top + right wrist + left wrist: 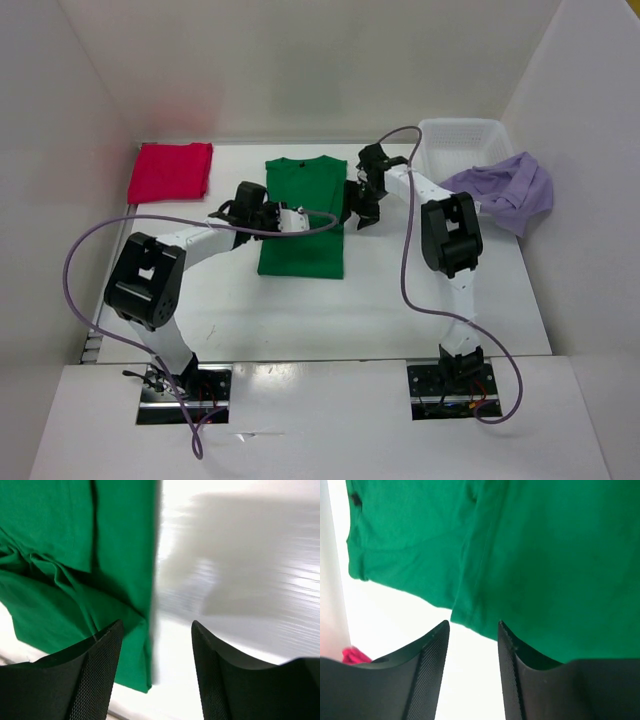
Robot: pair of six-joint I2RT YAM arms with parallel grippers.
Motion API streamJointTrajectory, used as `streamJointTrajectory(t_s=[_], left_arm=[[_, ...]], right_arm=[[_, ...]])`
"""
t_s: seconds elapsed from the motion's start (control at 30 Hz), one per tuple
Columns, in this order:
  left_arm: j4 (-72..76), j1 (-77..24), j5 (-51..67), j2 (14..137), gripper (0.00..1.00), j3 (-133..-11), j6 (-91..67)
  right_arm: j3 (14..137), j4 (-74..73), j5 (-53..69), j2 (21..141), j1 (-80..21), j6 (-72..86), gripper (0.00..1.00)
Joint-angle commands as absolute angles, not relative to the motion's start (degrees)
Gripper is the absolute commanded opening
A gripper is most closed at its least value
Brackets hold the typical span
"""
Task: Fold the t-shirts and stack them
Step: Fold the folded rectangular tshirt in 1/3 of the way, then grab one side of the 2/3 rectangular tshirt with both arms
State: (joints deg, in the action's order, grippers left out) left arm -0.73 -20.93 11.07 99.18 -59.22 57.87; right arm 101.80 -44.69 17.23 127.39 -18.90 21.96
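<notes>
Green cloth t-shirt (302, 240) folded narrow on tabletop (400, 300); left tool (472, 627), right tool (156, 627) released, empty; crosswise fold judged next.

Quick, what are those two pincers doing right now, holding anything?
Left pincer: open, holding nothing, beside the green cloth t-shirt.
Right pincer: open, holding nothing, at that shirt's other side.

The top view looks down from the near side over the whole worktop (300, 310). Both wrist views sit close above the green t-shirt (303, 215), also seen from above.
</notes>
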Motion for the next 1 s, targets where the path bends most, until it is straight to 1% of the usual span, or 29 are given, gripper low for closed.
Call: streamJointTrajectory(t_s=[0.0, 0.07, 0.1, 0.13, 0.17, 0.23, 0.3, 0.33, 0.37, 0.4, 0.43, 0.47, 0.5, 0.53, 0.6, 0.63, 0.67, 0.73, 0.8, 0.97], left_arm=[[3.3, -20.1, 6.8, 99.7, 0.51, -60.3, 54.0], [3.3, -20.1, 4.9, 99.0, 0.57, -60.8, 52.5], [3.3, -19.6, 2.7, 99.0, 0.58, -60.8, 51.8], [3.3, -19.6, 1.7, 97.7, 0.58, -60.8, 51.2], [3.3, -19.6, 0.6, 97.2, 0.58, -61.4, 50.5], [2.0, -19.6, -0.9, 95.3, 0.58, -61.4, 49.3], [-2.3, -19.6, -0.9, 93.9, 0.58, -62.1, 49.3], [-4.8, -19.6, 1.2, 92.0, 0.58, -62.1, 53.4], [-10.6, -19.6, 2.7, 90.9, 0.58, -60.9, 56.5], [-13.2, -19.6, 4.2, 89.7, 0.58, -59.5, 59.9], [-15.1, -20.2, 5.1, 88.2, 0.58, -57.7, 63.1], [-17.0, -20.8, 6.2, 84.9, 0.59, -55.6, 66.9], [-18.0, -20.8, 6.8, 83.5, 0.63, -51.8, 68.5], [-19.6, -22.0, 7.6, 81.1, 0.65, -50.5, 70.4], [-24.0, -22.9, 10.0, 79.5, 0.67, -47.8, 75.2], [-25.2, -22.9, 10.8, 79.5, 0.69, -47.3, 76.5], [-27.6, -23.7, 11.4, 79.5, 0.69, -46.8, 77.8], [-27.6, -24.3, 12.1, 80.2, 0.70, -45.7, 78.6], [-27.6, -24.3, 13.4, 80.8, 0.70, -45.1, 78.6], [-28.3, -26.2, 14.2, 80.8, 0.70, -44.3, 80.1]], right_arm=[[103.6, -44.0, 13.3, 120.4, -18.2, 21.0, 0.63], [99.8, -41.0, 12.6, 114.8, -18.2, 21.0, 0.61], [98.2, -39.7, 12.6, 113.0, -18.2, 21.0, 0.50], [95.1, -38.3, 12.6, 110.1, -19.2, 21.0, 0.41], [93.8, -38.3, 12.6, 109.2, -19.9, 21.0, 0.23], [91.1, -38.3, 13.1, 109.2, -23.2, 21.0, 0.09], [90.4, -38.9, 12.6, 110.1, -26.3, 21.0, 0.00], [89.6, -39.5, 12.6, 110.6, -26.4, 21.0, 0.00], [89.6, -39.5, 13.1, 110.7, -27.0, 21.6, 0.00], [88.1, -39.5, 14.1, 111.4, -27.0, 21.6, 0.05], [87.3, -38.8, 15.7, 111.4, -27.0, 22.5, 0.27], [86.5, -38.8, 15.7, 110.6, -26.5, 23.5, 0.37], [85.8, -38.2, 15.7, 109.3, -26.5, 23.6, 0.43], [84.0, -38.1, 15.2, 108.8, -26.5, 24.4, 0.54], [80.9, -38.1, 15.2, 108.1, -26.5, 25.2, 0.58], [79.6, -38.1, 16.1, 107.3, -26.5, 25.9, 0.58], [78.2, -37.3, 16.8, 106.8, -27.1, 26.4, 0.60], [74.5, -36.1, 17.3, 105.4, -27.7, 27.2, 0.61], [71.8, -35.3, 17.3, 104.9, -27.7, 28.8, 0.65], [68.4, -32.8, 17.8, 102.7, -28.2, 30.2, 0.66]])
